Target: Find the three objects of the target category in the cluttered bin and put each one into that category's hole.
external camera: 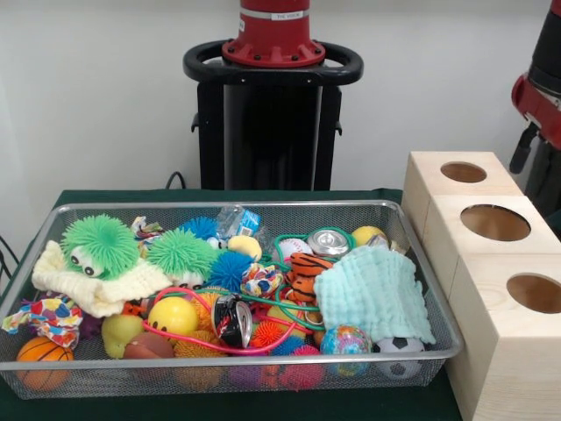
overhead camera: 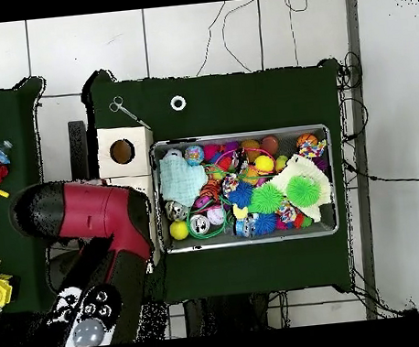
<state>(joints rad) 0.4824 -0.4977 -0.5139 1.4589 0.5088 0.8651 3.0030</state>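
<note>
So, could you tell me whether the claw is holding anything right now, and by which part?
That cannot be told: the claw itself is not in view. The red arm sits beside the bin, over the wooden boxes.

Bright, even, soft light fills both views. The silvery wire-mesh bin (external camera: 219, 368) throws only a faint shadow at the green table's (external camera: 263, 408) near edge. A silver can top (external camera: 329, 241) glints slightly. Focus is soft throughout.

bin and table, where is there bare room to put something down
None inside the bin, where toys cover the floor wall to wall. Bare green cloth lies on the table beyond the bin's long side, bordered by a small white ring.
</note>
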